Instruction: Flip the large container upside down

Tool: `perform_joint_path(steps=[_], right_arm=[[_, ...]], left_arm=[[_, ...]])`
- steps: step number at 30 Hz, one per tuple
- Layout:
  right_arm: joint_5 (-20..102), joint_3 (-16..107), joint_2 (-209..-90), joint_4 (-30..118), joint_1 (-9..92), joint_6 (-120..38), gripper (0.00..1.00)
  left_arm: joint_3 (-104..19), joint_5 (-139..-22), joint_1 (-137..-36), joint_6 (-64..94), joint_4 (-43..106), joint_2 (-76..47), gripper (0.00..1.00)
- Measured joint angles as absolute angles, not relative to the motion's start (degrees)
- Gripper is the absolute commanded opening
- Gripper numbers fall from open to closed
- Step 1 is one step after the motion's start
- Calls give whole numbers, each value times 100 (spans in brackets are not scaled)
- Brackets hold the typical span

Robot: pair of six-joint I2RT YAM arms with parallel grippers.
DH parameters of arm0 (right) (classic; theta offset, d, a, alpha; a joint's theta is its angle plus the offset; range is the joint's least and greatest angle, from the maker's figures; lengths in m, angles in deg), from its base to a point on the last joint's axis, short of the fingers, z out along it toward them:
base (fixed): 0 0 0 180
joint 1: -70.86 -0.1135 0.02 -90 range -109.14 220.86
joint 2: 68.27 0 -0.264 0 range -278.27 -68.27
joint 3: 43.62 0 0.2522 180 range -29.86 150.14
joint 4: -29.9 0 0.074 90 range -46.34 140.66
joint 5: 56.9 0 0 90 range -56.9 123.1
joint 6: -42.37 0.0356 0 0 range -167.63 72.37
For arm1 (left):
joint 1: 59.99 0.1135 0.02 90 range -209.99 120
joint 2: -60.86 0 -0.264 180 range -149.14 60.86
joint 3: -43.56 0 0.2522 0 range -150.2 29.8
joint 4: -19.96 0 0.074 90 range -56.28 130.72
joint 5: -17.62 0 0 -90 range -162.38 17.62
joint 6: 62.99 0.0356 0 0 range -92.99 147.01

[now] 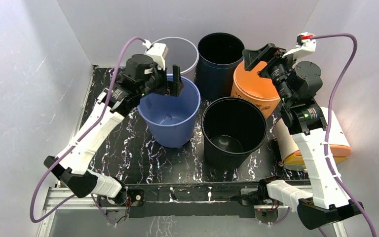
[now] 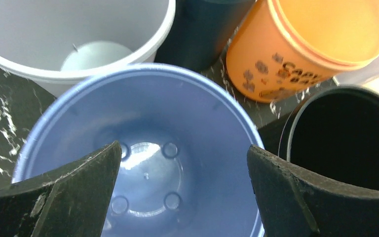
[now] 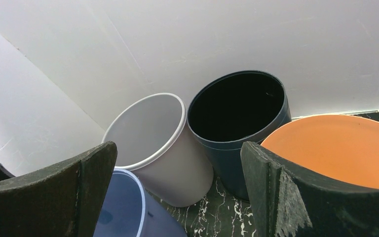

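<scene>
A blue bucket [image 1: 177,106] stands upright and empty on the left of the black marbled mat. My left gripper [image 1: 167,81] hovers open just above its far rim. In the left wrist view the bucket [image 2: 202,113] fills the frame between the two spread fingers of the left gripper [image 2: 185,153], which touch nothing. My right gripper [image 1: 254,57] is open and empty, raised above the orange container [image 1: 251,91], which stands upright. In the right wrist view the right gripper [image 3: 177,148] frames the back buckets, with the blue bucket [image 3: 118,207] at lower left.
A black bucket [image 1: 233,131] stands upright right of the blue one. A white bucket [image 1: 180,52] and a dark navy bucket [image 1: 220,57] stand at the back wall. A white and orange container [image 1: 316,143] lies at the right edge. White walls enclose the mat [image 1: 128,153].
</scene>
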State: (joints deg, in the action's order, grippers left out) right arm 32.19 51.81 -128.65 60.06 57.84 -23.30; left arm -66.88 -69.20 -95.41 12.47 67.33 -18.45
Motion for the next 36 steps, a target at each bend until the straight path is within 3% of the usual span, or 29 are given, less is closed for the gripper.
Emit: perform_joint_path(steps=[17, 27, 36], right_arm=[[3516, 5128, -13145, 6028, 5784, -2161, 98], [3779, 5128, -13269, 6022, 5784, -1971, 98], [3947, 5128, -13516, 6017, 5784, -1877, 98]], left_arm=[[-6432, -7674, -10051, 1509, 7596, -1910, 98], [-7211, -7364, -10923, 1928, 8363, -2442, 85], [-7267, -6695, -11329, 2092, 8925, -2970, 57]])
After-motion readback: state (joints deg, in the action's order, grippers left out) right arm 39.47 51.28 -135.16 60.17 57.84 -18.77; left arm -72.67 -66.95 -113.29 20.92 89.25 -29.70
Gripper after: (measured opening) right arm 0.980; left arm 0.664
